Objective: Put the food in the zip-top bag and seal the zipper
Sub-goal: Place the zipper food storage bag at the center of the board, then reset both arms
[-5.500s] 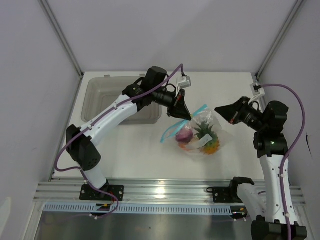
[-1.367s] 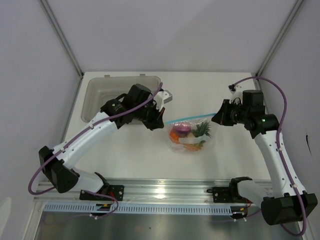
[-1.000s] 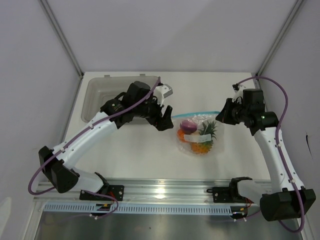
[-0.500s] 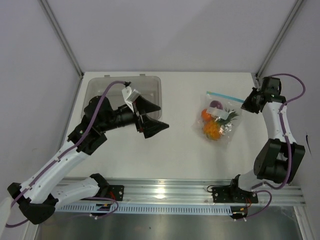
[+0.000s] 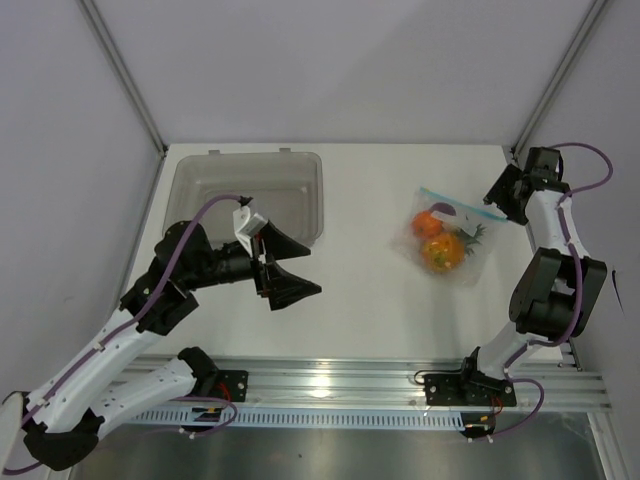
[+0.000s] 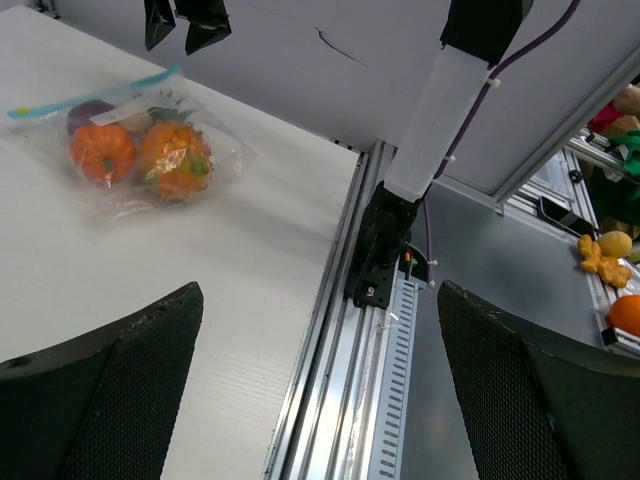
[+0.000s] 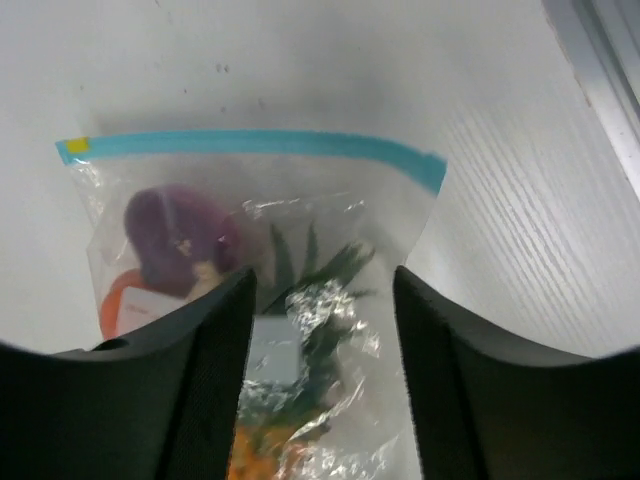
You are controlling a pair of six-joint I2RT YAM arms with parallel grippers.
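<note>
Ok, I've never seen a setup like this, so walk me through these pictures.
These are two robot arms bolted to a white table. One picture looks down from above. The other two come from a camera on each wrist, so the dark shapes at the bottom are that arm's own fingers. On the table lie a grey tray and a clear bag holding a toy orange, pineapple and purple onion. Its blue strip looks closed. The left gripper and right gripper are both open, holding nothing.
</note>
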